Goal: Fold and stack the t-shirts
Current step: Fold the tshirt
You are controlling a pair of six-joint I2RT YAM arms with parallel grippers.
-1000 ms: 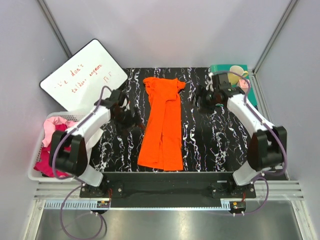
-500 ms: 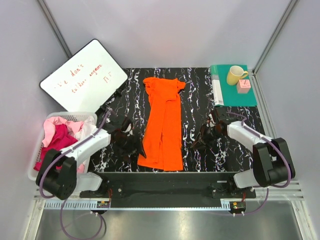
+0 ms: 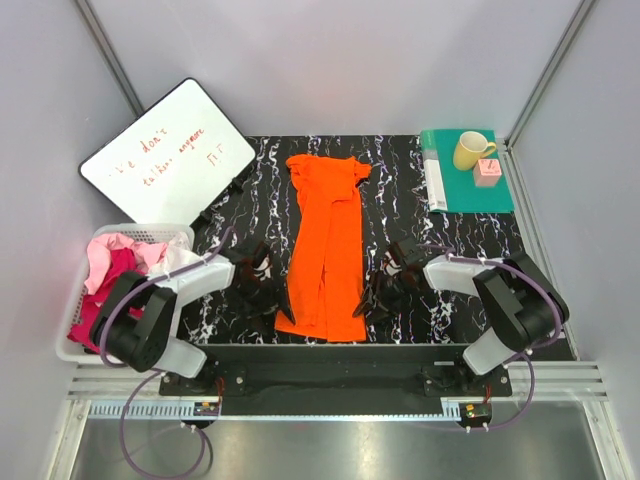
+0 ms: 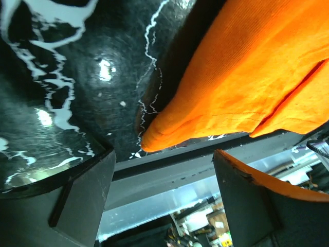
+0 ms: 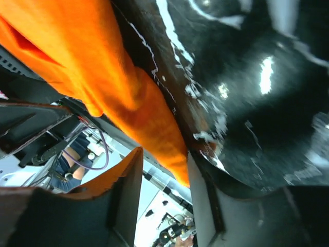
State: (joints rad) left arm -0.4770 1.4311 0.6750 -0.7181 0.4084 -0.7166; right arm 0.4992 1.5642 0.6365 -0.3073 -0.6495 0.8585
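One orange t-shirt (image 3: 325, 250), folded lengthwise into a long strip, lies on the black marbled mat (image 3: 440, 270). My left gripper (image 3: 272, 295) is low at its near left corner. In the left wrist view the left gripper (image 4: 162, 200) is open wide, with the orange corner (image 4: 154, 139) just ahead of the gap and nothing between the fingers. My right gripper (image 3: 372, 298) is at the near right corner. In the right wrist view the right gripper (image 5: 164, 190) has its jaws partly apart, with the orange hem tip (image 5: 177, 167) hanging between them against one finger. Magenta (image 3: 105, 290) and pale pink (image 3: 110, 248) t-shirts lie crumpled in the basket.
A white basket (image 3: 70, 348) stands at the left edge of the table. A whiteboard (image 3: 165, 150) leans at the back left. At the back right a teal folder (image 3: 470, 192) carries a yellow mug (image 3: 470, 150) and a pink block (image 3: 488, 170).
Both arms came toward the near end of the orange t-shirt: the right from the back right by the mug, the left from the shirt's left side. The right jaws stand narrower than before.
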